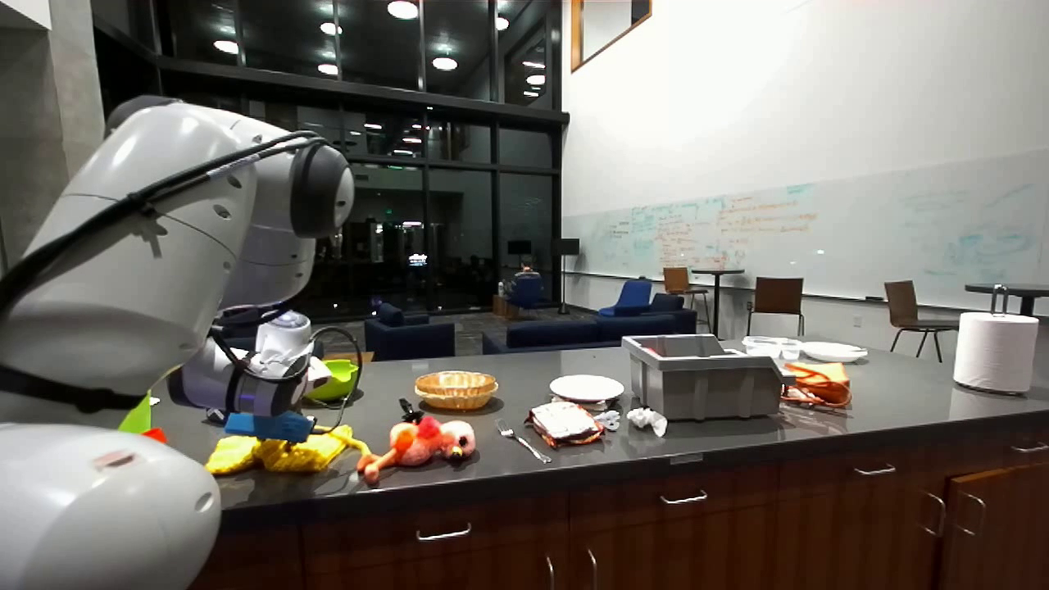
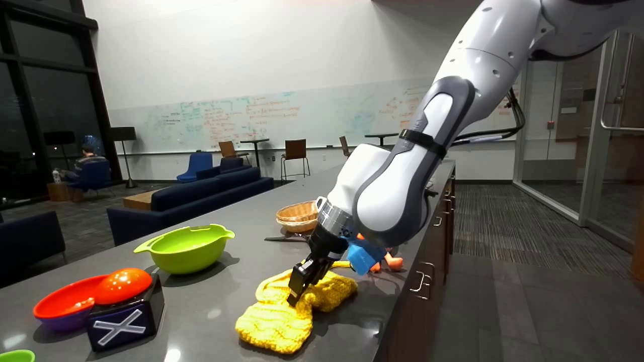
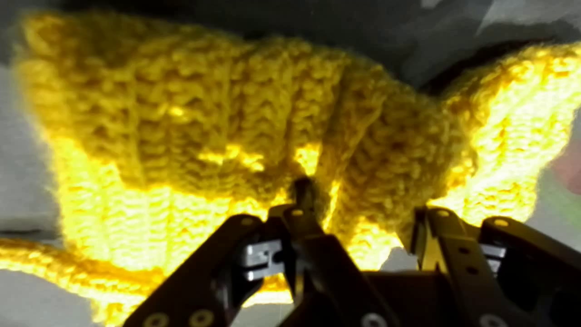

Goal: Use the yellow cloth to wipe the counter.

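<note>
While the yellow cloth (image 2: 282,324) lies bunched on the counter (image 2: 211,291) under the gripper (image 3: 361,210), the fingers (image 3: 304,220) are parted by a moderate gap, one tip apparently touching the knit; no firm hold is shown. For a sound pickup, a thick ridge should be gathered between both pads before squeezing; flat, light strokes would then be advised. The pink toy (image 1: 422,447), at three o'clock from the cloth in an exterior view, should be avoided; farther that way a grey bin (image 1: 713,389) is seen, with something red (image 1: 653,351) inside that cannot be named. In an exterior view, the green bowl (image 2: 186,259) is placed at ten o'clock from the cloth, mouth up; the red-and-purple bowl (image 2: 60,322) at nine, beside a black box (image 2: 133,311); woven baskets (image 2: 292,225), seemingly nested, at twelve.
</note>
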You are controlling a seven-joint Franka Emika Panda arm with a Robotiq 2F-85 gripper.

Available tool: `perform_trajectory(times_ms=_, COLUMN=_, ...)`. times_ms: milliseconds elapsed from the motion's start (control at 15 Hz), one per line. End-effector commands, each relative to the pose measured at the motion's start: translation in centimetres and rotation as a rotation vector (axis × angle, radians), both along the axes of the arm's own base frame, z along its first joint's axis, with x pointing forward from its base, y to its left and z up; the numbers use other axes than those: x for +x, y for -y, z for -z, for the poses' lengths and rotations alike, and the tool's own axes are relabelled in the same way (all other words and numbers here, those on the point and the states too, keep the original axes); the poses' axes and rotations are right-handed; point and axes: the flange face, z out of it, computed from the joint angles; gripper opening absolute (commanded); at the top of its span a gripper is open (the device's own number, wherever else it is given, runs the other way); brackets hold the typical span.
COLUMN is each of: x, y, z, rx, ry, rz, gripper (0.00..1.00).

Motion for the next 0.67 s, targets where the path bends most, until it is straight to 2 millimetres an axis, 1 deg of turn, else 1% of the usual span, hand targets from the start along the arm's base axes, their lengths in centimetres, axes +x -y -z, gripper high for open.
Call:
perform_trajectory(times_ms=0, x=0.1, y=0.1, z=-0.5, rx=-0.034, ry=0.022, rz=-0.014, gripper=0.79)
perform_trajectory(times_ms=200, x=0.2, y=-0.1, z=-1.6, rx=-0.057, ry=0.056, rz=-0.034, gripper=0.98)
perform_trajectory(times_ms=267, x=0.3, y=-0.3, z=-2.1, rx=-0.063, ry=0.068, rz=-0.041, gripper=1.0)
perform_trajectory(times_ms=600, x=0.8, y=-0.7, z=-4.7, rx=-0.092, ry=0.134, rz=-0.066, gripper=1.0)
